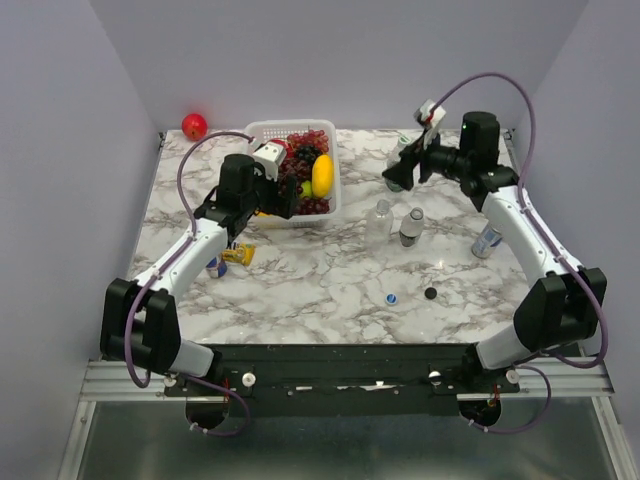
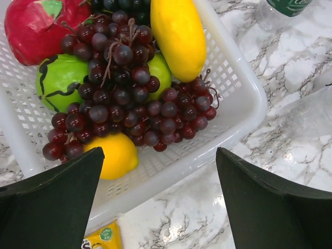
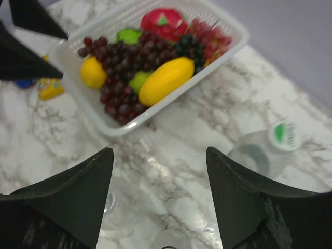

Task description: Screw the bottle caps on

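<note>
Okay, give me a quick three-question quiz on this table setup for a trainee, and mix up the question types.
1. True or false: the blue cap and the black cap lie loose on the table, on no bottle.
2. Multiple choice: the left pincer points at A) a drink can, B) the white fruit basket, C) a loose cap.
3. Short answer: which pincer is beside the bottle wearing the white-green cap?

Key: 1 true. 2 B. 3 the right pincer, open with nothing between its fingers.
</note>
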`<action>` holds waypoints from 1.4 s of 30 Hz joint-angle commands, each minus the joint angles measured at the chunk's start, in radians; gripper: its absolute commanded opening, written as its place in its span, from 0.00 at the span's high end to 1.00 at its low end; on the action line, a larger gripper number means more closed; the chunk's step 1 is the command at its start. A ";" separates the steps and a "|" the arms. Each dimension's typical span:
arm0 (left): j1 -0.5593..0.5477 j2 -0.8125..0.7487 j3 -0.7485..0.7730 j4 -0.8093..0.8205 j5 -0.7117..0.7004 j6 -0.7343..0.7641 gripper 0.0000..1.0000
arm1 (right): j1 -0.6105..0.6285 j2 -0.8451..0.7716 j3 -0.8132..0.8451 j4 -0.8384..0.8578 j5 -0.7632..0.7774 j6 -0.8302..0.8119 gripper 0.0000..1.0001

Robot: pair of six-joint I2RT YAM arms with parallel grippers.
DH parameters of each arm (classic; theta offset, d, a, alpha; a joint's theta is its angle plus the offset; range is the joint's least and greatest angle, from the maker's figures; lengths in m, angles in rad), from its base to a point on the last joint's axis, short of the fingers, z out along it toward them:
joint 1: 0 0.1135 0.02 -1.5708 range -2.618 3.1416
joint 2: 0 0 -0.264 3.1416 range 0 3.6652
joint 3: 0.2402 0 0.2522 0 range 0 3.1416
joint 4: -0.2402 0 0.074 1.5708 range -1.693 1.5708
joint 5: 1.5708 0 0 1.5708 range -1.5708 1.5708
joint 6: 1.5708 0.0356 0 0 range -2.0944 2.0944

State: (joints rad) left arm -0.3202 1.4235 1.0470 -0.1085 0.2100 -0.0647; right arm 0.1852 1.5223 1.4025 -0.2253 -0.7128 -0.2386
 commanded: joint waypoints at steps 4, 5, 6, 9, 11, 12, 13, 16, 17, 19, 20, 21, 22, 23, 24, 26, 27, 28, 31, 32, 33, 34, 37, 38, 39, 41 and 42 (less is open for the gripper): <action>0.006 -0.067 -0.065 0.023 0.038 -0.033 0.01 | 0.112 -0.066 -0.191 -0.106 -0.059 -0.157 0.20; 0.006 -0.074 -0.070 0.029 0.075 -0.040 0.01 | 0.121 -0.068 -0.200 -0.098 -0.024 -0.151 0.20; 0.006 -0.077 -0.073 0.030 0.086 -0.040 0.01 | 0.129 -0.073 -0.212 -0.079 0.011 -0.142 0.20; 0.006 -0.078 -0.084 0.041 0.109 -0.053 0.01 | 0.135 -0.077 -0.244 -0.037 0.079 -0.116 0.21; 0.006 -0.075 -0.091 0.058 0.121 -0.055 0.01 | 0.142 -0.071 -0.255 -0.023 0.128 -0.102 0.24; 0.006 -0.074 -0.094 0.064 0.144 -0.058 0.01 | 0.142 -0.068 -0.260 -0.014 0.133 -0.100 0.26; 0.006 -0.072 -0.100 0.082 0.158 -0.058 0.02 | 0.142 -0.064 -0.269 -0.009 0.139 -0.094 0.31; 0.004 -0.064 -0.105 0.102 0.256 -0.025 0.04 | 0.142 -0.054 -0.284 0.015 0.127 -0.096 0.52; 0.004 -0.061 -0.105 0.127 0.285 -0.011 0.04 | 0.143 -0.048 -0.286 0.017 0.121 -0.099 0.59; -0.003 -0.058 -0.107 0.141 0.336 0.003 0.03 | 0.142 -0.044 -0.281 0.017 0.101 -0.094 0.73; -0.008 -0.061 -0.111 0.148 0.357 0.043 0.01 | 0.145 -0.053 -0.266 0.012 0.090 -0.091 0.77; -0.025 -0.066 -0.120 0.161 0.377 0.058 0.01 | 0.145 -0.057 -0.255 -0.002 0.078 -0.087 0.80; -0.036 -0.075 -0.142 0.183 0.397 0.100 0.01 | 0.148 -0.065 -0.241 -0.012 0.049 -0.074 0.85; -0.048 -0.099 -0.156 0.193 0.435 0.177 0.01 | 0.148 -0.071 -0.225 -0.025 0.035 -0.064 0.87; -0.066 -0.113 -0.168 0.194 0.451 0.219 0.01 | 0.149 -0.080 -0.182 -0.051 0.018 -0.047 0.88; -0.126 -0.136 -0.197 0.197 0.459 0.285 0.01 | 0.151 -0.091 -0.139 -0.065 -0.039 0.010 0.91; -0.141 -0.138 -0.205 0.204 0.465 0.302 0.01 | 0.152 -0.097 -0.104 -0.068 -0.054 0.034 0.92; -0.173 -0.136 -0.212 0.216 0.468 0.299 0.01 | 0.158 -0.097 -0.082 -0.066 -0.088 0.077 0.93; -0.213 -0.117 -0.234 0.303 0.445 0.228 0.01 | 0.180 -0.085 -0.018 -0.068 -0.152 0.146 0.93; -0.229 -0.107 -0.242 0.337 0.434 0.197 0.01 | 0.187 -0.083 -0.008 -0.066 -0.163 0.157 0.94; -0.238 -0.101 -0.251 0.370 0.398 0.172 0.01 | 0.195 -0.079 -0.002 -0.065 -0.172 0.166 0.94; -0.247 -0.097 -0.264 0.426 0.369 0.133 0.01 | 0.210 -0.077 0.000 -0.062 -0.186 0.185 0.94; -0.275 -0.072 -0.284 0.521 0.286 0.080 0.01 | 0.240 -0.085 -0.023 -0.025 -0.191 0.234 0.94; -0.279 -0.064 -0.286 0.539 0.284 0.072 0.01 | 0.246 -0.091 -0.039 -0.017 -0.194 0.236 0.94; -0.287 -0.060 -0.288 0.552 0.288 0.072 0.01 | 0.250 -0.097 -0.048 0.006 -0.195 0.272 0.94; -0.296 -0.051 -0.283 0.560 0.324 0.077 0.01 | 0.261 -0.106 -0.074 0.029 -0.197 0.312 0.94; -0.301 -0.048 -0.283 0.558 0.341 0.080 0.01 | 0.261 -0.116 -0.082 0.053 -0.197 0.326 0.94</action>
State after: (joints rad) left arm -0.6010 1.3594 0.7689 0.3393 0.5537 0.0483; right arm 0.4335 1.4464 1.3651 -0.2466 -0.8635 -0.0216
